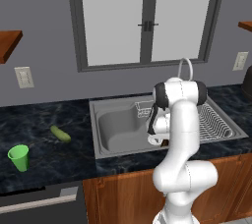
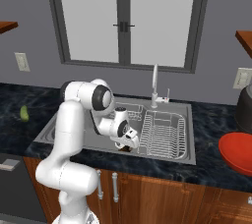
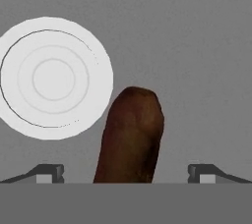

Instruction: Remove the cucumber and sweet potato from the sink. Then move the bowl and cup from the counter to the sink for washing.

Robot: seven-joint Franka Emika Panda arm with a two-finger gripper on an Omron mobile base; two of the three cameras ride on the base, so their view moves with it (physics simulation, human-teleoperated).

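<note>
The dark reddish-brown sweet potato [image 3: 130,137] lies on the grey floor of the sink [image 3: 197,46], beside the round white drain [image 3: 51,78]. My gripper [image 3: 125,175] is open, one fingertip on each side of the sweet potato and not touching it. In the base views the gripper [image 1: 156,138] [image 2: 127,144] reaches down into the sink [image 1: 115,129] [image 2: 49,130]. On the dark counter left of the sink lies the light-green cucumber [image 1: 60,133] [image 2: 23,113]. The green cup [image 1: 19,157] stands further left, near the front edge. The red bowl [image 2: 238,152] rests on the counter to the right.
A wire dish rack [image 1: 214,120] [image 2: 165,132] fills the sink's right part, with a small wire basket [image 1: 143,110] at the back. The curved faucet [image 1: 186,68] [image 2: 154,85] rises behind it. A dark appliance [image 2: 244,107] stands at the far right.
</note>
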